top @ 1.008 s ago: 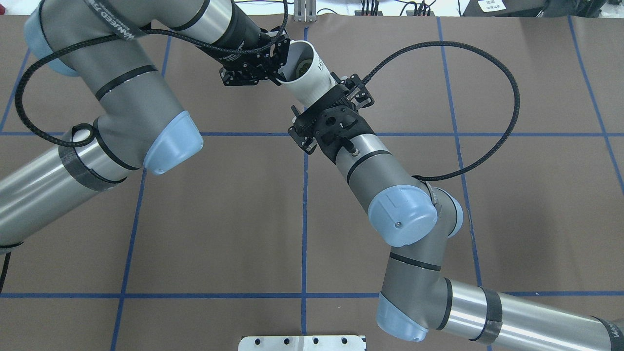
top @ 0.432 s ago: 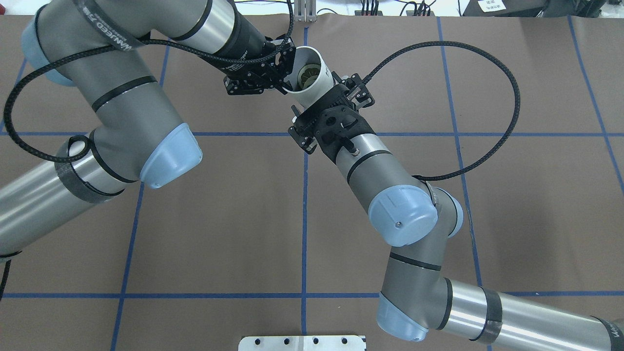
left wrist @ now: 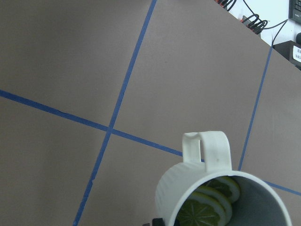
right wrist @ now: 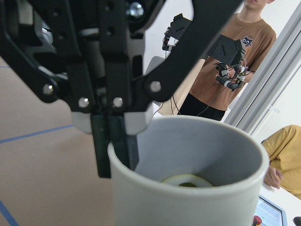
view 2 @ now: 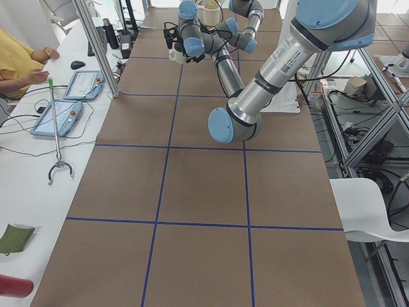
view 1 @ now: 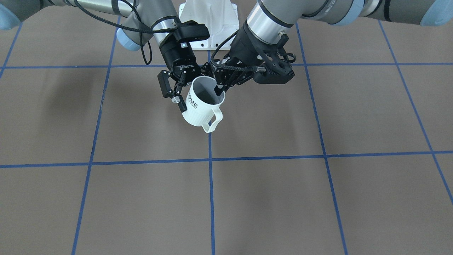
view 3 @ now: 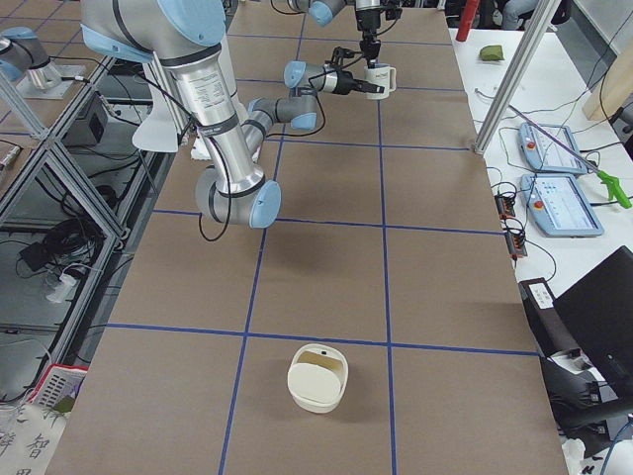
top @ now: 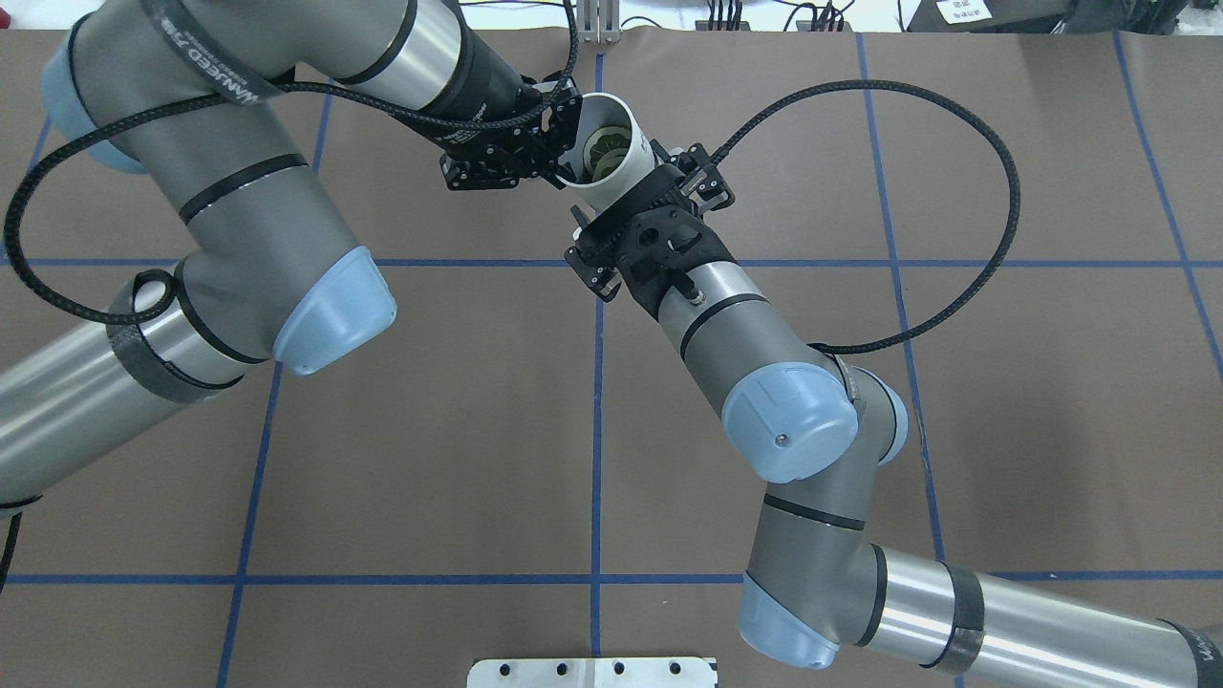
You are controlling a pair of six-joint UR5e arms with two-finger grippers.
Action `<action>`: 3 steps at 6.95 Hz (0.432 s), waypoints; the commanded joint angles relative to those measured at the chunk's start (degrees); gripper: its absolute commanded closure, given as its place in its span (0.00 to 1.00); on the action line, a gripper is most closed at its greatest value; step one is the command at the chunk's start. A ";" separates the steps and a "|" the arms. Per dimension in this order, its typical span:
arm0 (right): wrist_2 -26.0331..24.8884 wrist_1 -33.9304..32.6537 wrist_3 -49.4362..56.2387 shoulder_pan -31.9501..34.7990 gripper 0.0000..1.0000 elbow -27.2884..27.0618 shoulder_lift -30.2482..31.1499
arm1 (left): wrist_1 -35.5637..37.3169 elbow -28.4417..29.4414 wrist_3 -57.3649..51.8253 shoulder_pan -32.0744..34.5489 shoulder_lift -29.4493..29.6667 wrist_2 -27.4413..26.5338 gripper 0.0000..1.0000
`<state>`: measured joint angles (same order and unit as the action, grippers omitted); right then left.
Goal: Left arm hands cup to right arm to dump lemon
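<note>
The white ribbed cup with black "HOME" lettering hangs in the air over the far middle of the table, almost upright, handle toward the operators' side. Lemon slices lie inside it and also show in the overhead view. My left gripper is shut on the cup's rim, one finger inside and one outside, as the right wrist view shows. My right gripper, marked ROBOTIQ, is open with its fingers on either side of the cup's body; one fingertip lies close against the wall.
A white round container stands on the brown table near the robot's right end. A white mount plate sits at the robot's base. Operators and tablets are at the side bench beyond the table's far edge.
My left arm has tipped the cup a little more upright and moved it slightly between the right gripper's fingers. The right arm has not moved.
</note>
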<state>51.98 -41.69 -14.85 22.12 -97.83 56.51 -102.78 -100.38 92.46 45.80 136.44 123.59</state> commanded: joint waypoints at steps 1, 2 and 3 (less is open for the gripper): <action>-0.82 0.03 0.00 0.03 0.01 -0.08 0.01 | 0.04 0.01 0.00 -0.01 -0.39 -0.02 1.00; -0.92 0.03 0.00 0.03 0.01 -0.08 0.09 | 0.04 -0.07 0.00 -0.01 -0.65 -0.02 1.00; -1.18 0.03 0.09 0.03 0.01 -0.08 0.09 | 0.04 -0.08 0.00 -0.01 -0.65 0.07 1.00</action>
<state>51.12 -41.67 -14.83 22.14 -97.90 56.57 -102.76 -100.44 92.46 45.79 135.91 123.59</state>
